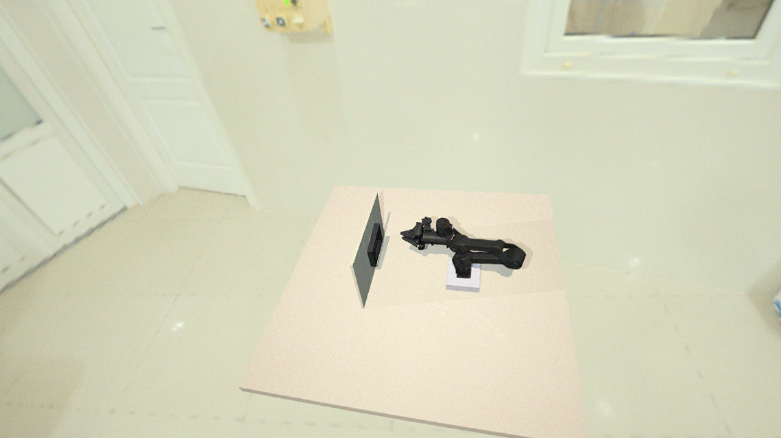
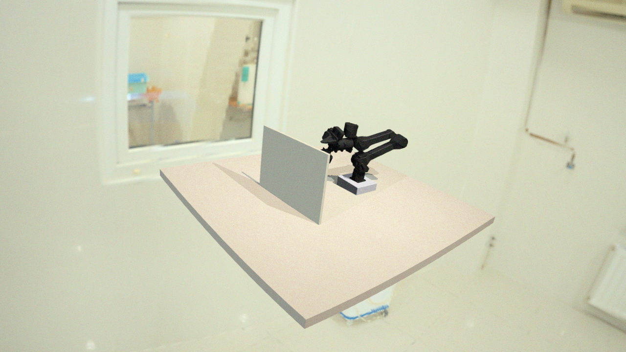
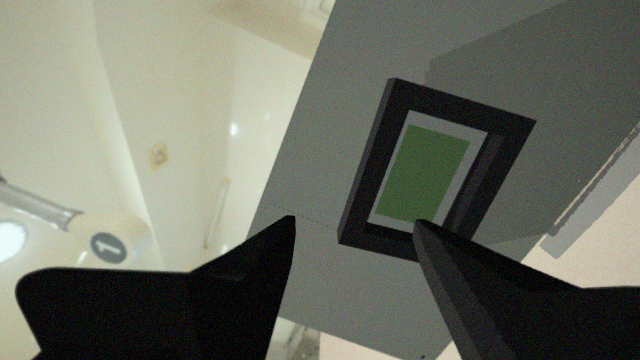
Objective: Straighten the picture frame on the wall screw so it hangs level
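The picture frame [image 1: 373,244] [image 3: 380,160], black with a green picture and grey mat, hangs on the upright grey panel [image 1: 365,280] [image 2: 288,175] [image 3: 310,150]. In the wrist view its long sides run close to parallel with the panel's top edge; I cannot tell a small tilt. The screw and the notched strip are hidden. My gripper [image 1: 403,236] [image 2: 322,145] [image 3: 354,226] is open and empty. It stands back from the frame, with a gap between fingertips and frame in the top view. One finger overlaps the frame's border in the wrist view.
The panel stands on the pale table [image 1: 433,356] [image 2: 350,245] [image 3: 595,275]. The arm's white base block [image 1: 455,282] [image 2: 367,188] sits on the table on the frame's side of the panel. The folded arm reaches back over and beyond the base.
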Tool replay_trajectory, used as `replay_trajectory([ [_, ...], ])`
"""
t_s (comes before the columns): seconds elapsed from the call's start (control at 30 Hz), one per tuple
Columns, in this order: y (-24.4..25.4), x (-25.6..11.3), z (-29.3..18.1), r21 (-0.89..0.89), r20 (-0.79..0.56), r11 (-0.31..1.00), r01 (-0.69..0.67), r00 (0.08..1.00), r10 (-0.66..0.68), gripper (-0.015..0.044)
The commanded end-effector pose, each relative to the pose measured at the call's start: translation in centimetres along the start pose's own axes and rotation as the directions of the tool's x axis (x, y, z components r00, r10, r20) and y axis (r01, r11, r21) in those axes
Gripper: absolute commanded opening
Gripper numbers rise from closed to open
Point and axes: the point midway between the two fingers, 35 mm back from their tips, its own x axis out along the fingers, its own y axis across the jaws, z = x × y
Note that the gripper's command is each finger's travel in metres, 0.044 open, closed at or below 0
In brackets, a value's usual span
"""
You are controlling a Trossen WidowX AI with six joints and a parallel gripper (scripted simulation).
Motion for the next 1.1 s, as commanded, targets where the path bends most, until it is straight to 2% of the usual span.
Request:
replay_trajectory([
  [0.0,0.7,-2.0,-0.2,-0.029,-0.011,1.0,-0.006,1.0,0.005,0.026],
  [0.2,0.9,-4.7,-1.0,-0.062,-0.023,0.998,-0.009,1.0,0.007,0.026],
  [1.07,0.8,-4.7,-1.0,-0.078,-0.038,0.996,-0.038,0.999,0.035,0.026],
])
